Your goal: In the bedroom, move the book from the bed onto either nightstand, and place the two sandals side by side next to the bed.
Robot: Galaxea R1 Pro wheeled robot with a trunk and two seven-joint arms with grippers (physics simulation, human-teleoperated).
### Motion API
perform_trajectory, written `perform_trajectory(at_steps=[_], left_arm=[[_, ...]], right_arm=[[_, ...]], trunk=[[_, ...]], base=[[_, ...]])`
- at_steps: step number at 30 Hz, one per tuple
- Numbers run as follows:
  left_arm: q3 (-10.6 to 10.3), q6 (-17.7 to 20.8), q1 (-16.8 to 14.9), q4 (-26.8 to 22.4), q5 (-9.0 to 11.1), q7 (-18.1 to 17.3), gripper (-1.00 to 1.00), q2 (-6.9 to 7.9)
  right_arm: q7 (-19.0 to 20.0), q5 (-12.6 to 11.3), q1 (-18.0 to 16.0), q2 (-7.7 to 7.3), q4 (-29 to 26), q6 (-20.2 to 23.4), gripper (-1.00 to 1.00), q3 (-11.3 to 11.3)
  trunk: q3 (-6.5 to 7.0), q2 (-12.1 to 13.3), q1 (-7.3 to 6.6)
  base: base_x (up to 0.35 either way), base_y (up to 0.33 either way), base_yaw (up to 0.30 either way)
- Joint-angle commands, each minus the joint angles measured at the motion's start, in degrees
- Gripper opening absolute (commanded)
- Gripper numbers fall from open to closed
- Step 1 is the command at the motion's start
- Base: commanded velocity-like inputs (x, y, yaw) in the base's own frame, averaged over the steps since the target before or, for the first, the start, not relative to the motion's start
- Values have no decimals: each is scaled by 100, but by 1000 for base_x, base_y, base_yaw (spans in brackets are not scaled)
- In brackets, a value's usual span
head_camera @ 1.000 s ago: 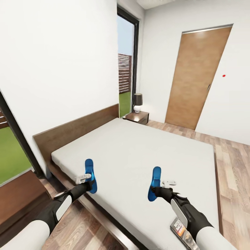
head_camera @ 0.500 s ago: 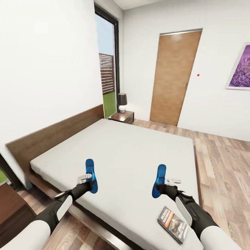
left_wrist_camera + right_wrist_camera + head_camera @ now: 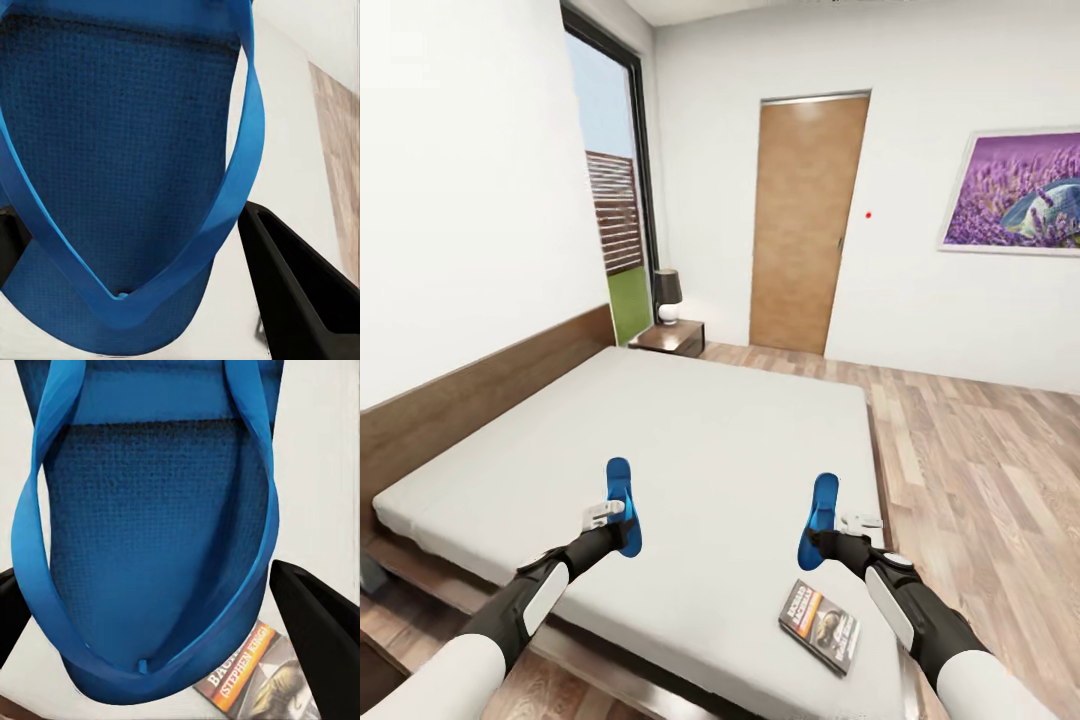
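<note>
Each of my grippers holds one bright blue sandal upright over the near part of the bed (image 3: 710, 430). The left gripper (image 3: 620, 533) is shut on the left sandal (image 3: 622, 503) (image 3: 127, 150), whose strap runs between the black fingers (image 3: 300, 292). To the right, the right gripper (image 3: 817, 545) is shut on the other sandal (image 3: 820, 518) (image 3: 150, 532). The book (image 3: 820, 625) (image 3: 259, 679) lies flat on the grey mattress near its front right corner, just below the right gripper. A dark brown nightstand (image 3: 674, 338) stands at the bed's far side by the headboard.
A small lamp (image 3: 667, 295) stands on the nightstand, beside a tall window (image 3: 615, 210). A wooden door (image 3: 802, 225) and a purple picture (image 3: 1015, 190) are on the far wall. Wood-plank floor (image 3: 980, 470) runs along the bed's right side.
The whole view has swung to the right, so the camera moved; the door, picture and book now show more fully. Both arms keep their pose, each still holding its sandal.
</note>
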Motion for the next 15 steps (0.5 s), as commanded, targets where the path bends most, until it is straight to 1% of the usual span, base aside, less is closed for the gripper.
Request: perform_trajectory(at_steps=[1, 14, 15], left_arm=[[-21, 38, -3, -11, 62, -7, -100, 7], [-21, 38, -4, -13, 62, -7, -100, 7], [-21, 38, -5, -13, 62, -7, -100, 7]], right_arm=[[-7, -34, -6, -5, -6, 23, -100, 18], [-7, -38, -6, -13, -6, 28, -100, 17], [-7, -72, -6, -14, -14, 33, -100, 11]], trunk=[[-13, -13, 4], [-13, -13, 4], [-13, -13, 4]], base=[[0, 0, -300], [0, 0, -300], [0, 0, -300]])
